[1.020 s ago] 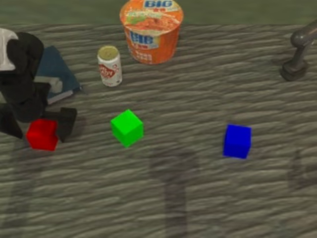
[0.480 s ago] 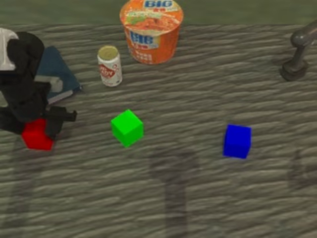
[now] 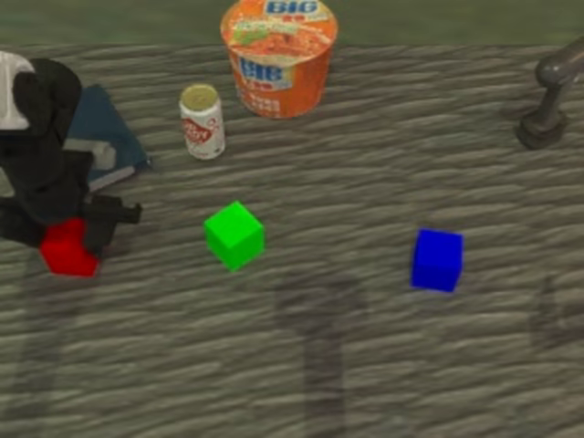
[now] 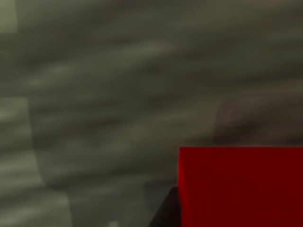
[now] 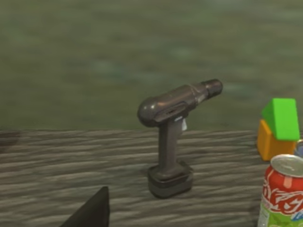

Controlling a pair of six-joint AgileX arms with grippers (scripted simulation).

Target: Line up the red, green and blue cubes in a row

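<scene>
The red cube [image 3: 66,257] lies at the table's left side, and my left gripper [image 3: 68,239] comes down from above it and is shut on it, its black body hiding the cube's far part. In the left wrist view the red cube [image 4: 241,187] fills the corner with one dark finger [image 4: 165,213] against its side. The green cube [image 3: 234,235] rests left of the middle. The blue cube [image 3: 437,259] rests to the right, on about the same line. My right arm does not show in the top view; a dark tip of it shows in its own wrist view.
An orange noodle cup [image 3: 279,55] and a soda can [image 3: 202,121] stand at the back. A dark blue book [image 3: 108,137] lies behind my left arm. A grey drill [image 3: 550,100] stands at the back right, and the right wrist view shows the drill [image 5: 173,137] up close.
The left gripper's fingers, spread on either side of the red cube a second ago, have shut on it, and the cube has shifted slightly left. Nothing has moved in the last half second.
</scene>
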